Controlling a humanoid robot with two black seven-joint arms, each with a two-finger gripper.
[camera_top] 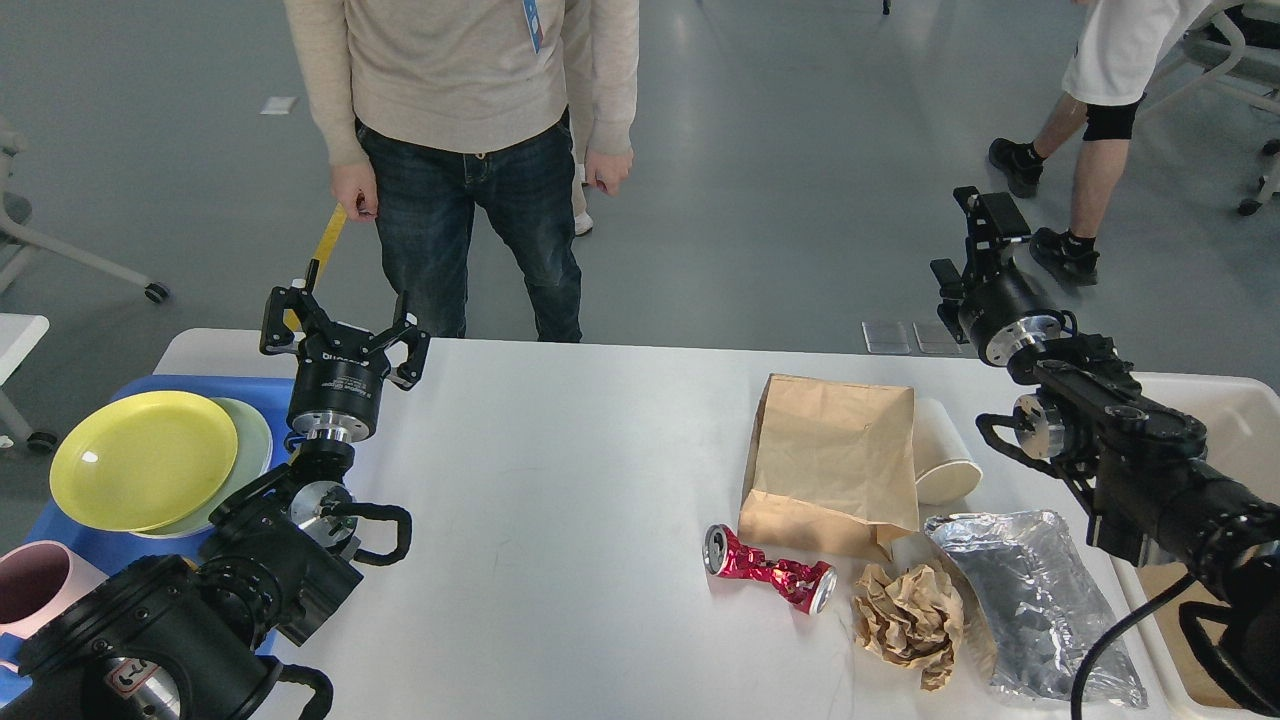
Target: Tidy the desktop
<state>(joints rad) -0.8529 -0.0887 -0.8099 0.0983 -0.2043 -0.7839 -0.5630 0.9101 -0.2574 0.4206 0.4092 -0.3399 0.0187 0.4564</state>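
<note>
The white desktop [560,480] holds litter at its right: a flat brown paper bag [835,460], a crushed red can [768,573], a ball of crumpled brown paper [910,615], a silver foil bag [1040,600] and a white paper cup [945,465] lying on its side behind the bag. My left gripper [342,318] is open and empty at the table's far left edge, far from the litter. My right gripper [985,235] is raised beyond the far right edge, above and behind the cup. It is dark and seen end-on, and it holds nothing that I can see.
A blue tray [110,548] at the left holds a yellow plate [145,455] on a pale green plate [258,432], and a pink cup [35,585]. A cream bin [1225,425] stands at the right under my right arm. A person [470,150] stands at the far edge.
</note>
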